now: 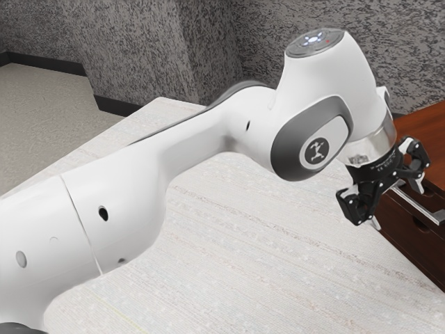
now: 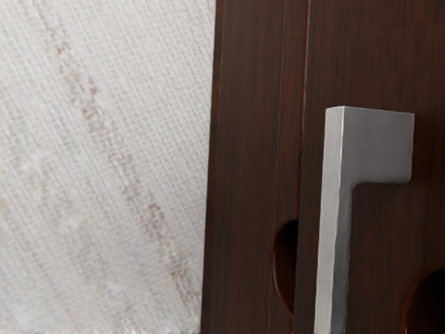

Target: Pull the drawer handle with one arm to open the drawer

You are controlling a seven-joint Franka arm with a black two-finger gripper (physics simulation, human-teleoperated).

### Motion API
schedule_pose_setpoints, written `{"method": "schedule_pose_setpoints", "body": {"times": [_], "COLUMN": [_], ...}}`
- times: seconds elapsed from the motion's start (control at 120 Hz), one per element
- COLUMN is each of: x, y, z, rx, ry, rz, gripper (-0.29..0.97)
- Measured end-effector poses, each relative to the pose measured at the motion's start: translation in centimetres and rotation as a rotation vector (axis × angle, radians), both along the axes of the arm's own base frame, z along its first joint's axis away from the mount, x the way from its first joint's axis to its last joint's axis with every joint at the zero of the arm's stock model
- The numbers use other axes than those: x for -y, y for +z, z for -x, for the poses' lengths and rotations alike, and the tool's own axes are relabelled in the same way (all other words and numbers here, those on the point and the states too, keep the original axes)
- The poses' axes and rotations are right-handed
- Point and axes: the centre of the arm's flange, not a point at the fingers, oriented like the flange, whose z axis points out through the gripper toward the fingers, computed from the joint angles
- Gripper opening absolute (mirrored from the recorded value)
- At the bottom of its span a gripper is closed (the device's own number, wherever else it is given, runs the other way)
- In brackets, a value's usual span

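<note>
At the exterior view's right edge, a dark wooden cabinet (image 1: 425,132) stands on the pale table (image 1: 264,264), and the drawer's silver handle (image 1: 421,208) runs as a thin bar across its front. The white arm (image 1: 208,153) reaches over the table and tips the black gripper (image 1: 395,203) down at that bar. Its 2 fingers stand spread apart, 1 on each side of the bar's near end, so the hand is open and holds nothing. Whether either finger touches the metal I cannot tell. How far out the drawer sits is also unclear from here.

From the wrist view, the handle (image 2: 332,236) is close under the hand, showing 1 square bracket and the start of the long bar. Behind it is the drawer front (image 2: 368,62) in dark wood, with a rounded cut-out (image 2: 286,264) just beside the bar. The table (image 2: 104,174) shows past the cabinet's edge.

The step in hand looks like the grasp, so the task is early. To do it well, I would bring the fingers fully past the bar so they close behind its flat faces, not on a corner or the bracket. Then close firmly and pull straight out along the drawer's travel. A slanted pull could jam the drawer or let the smooth metal slip free.
</note>
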Motion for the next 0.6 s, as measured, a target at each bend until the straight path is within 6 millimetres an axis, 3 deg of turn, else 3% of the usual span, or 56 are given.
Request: {"method": "schedule_pose_setpoints", "body": {"times": [0.275,0.6], "x": [0.0,0.0], "y": [-0.4,-1.8], "z": [-0.1,-0.6], "rx": [-0.007,-0.015], "ry": [-0.003,-0.004], "rz": [0.008,0.013], "gripper": [0.51,0.43]}}
